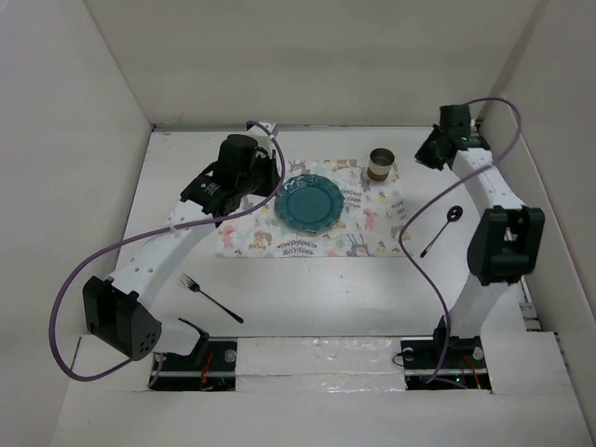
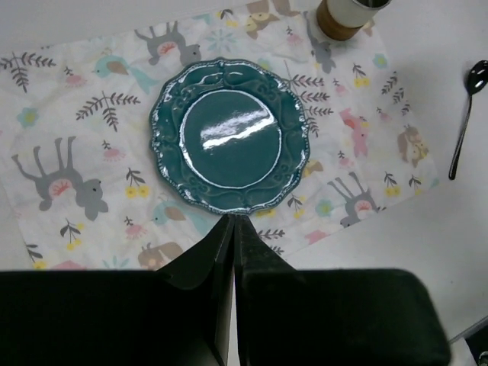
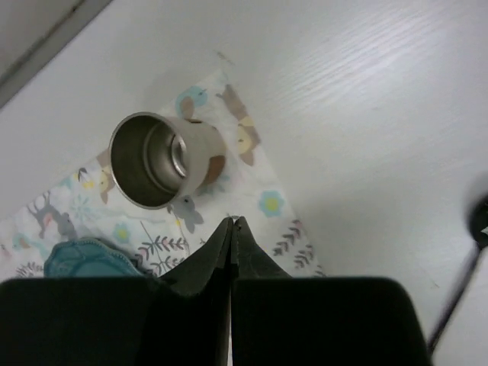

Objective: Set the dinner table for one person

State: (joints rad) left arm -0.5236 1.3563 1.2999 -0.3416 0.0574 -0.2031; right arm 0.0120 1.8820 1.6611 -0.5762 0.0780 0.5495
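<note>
Black fork (image 1: 210,298) lies nearest, on the white tabletop (image 1: 317,289) by the base of the left arm (image 1: 177,237), which is closer to it; long axis slants from tines far-left to handle near-right. Farther out, left jaws are together and empty above the teal plate (image 2: 229,137) on the placemat (image 2: 69,114), so the fork lies behind them, toward the base. Right jaws, also together and empty, hang by the cup (image 3: 156,160); spoon (image 1: 440,230) lies right of the placemat.

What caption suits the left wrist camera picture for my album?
Shut, empty left tool facing a teal plate on an animal-print placemat, cup at its far corner, spoon off the mat.
</note>
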